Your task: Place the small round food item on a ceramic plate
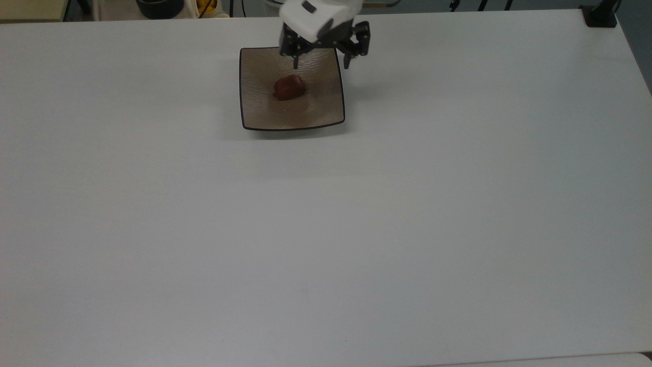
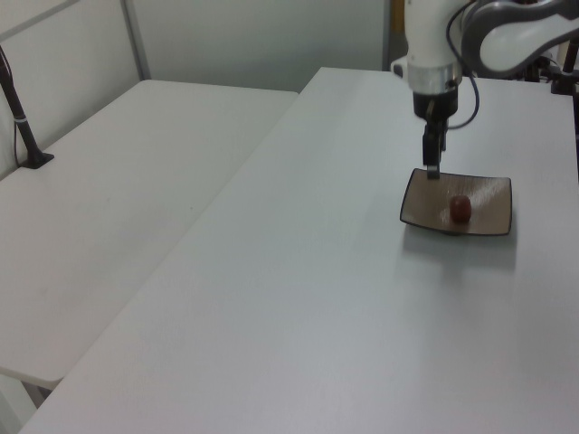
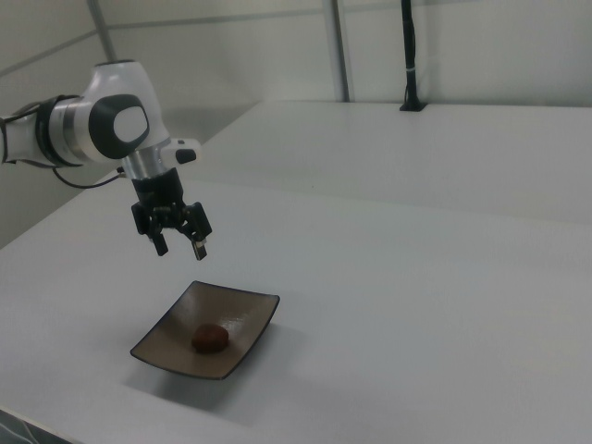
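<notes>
1. Top view: the white table [image 1: 407,214], matte, smooth and flat, carries the ceramic plate [image 1: 321,112] as landmark.
2. Ceramic plate: square, shallow, taupe-brown, with a textured face, thin dark rim and slightly upturned corners; probably rigid and breakable.
3. Gripper [image 1: 322,60]: black fingers spread apart and empty, raised above the plate's edge nearest the arm and clear of the dish.
4. Small round food item [image 1: 289,87]: a glossy, reddish-brown, chestnut-like lump lying near the plate's centre. It is likely light, firm and somewhat slippery; a hold across its widest middle would probably suit. The placement looks complete.
</notes>
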{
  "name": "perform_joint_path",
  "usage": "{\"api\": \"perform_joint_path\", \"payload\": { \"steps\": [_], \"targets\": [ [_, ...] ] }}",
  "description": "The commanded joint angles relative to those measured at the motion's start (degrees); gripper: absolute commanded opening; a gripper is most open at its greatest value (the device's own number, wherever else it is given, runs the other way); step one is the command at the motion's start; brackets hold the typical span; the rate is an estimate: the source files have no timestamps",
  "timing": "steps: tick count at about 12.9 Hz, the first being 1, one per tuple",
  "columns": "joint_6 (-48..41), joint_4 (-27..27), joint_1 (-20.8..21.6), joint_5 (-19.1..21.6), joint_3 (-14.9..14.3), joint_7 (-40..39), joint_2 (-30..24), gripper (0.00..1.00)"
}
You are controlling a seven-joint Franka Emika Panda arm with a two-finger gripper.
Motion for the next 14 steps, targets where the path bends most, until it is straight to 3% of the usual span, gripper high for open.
{"api": "perform_joint_path", "payload": {
  "steps": [1,3,5,9,12,14],
  "targets": [
    [-1.9,1.6,0.6,3.8,-7.7,-2.2,-4.2,1.00],
    [-1.7,5.5,0.4,4.8,-11.7,-3.1,-1.9,1.00],
    [-1.9,9.5,0.0,8.3,-13.2,-6.7,0.8,1.00],
    [-1.7,9.5,1.4,9.0,-14.1,-6.3,1.1,1.00],
    [-1.7,9.6,4.3,9.1,-18.0,-6.7,1.1,1.00],
    [-1.6,9.5,4.6,9.0,-18.0,-6.5,1.1,1.00]
  ]
}}
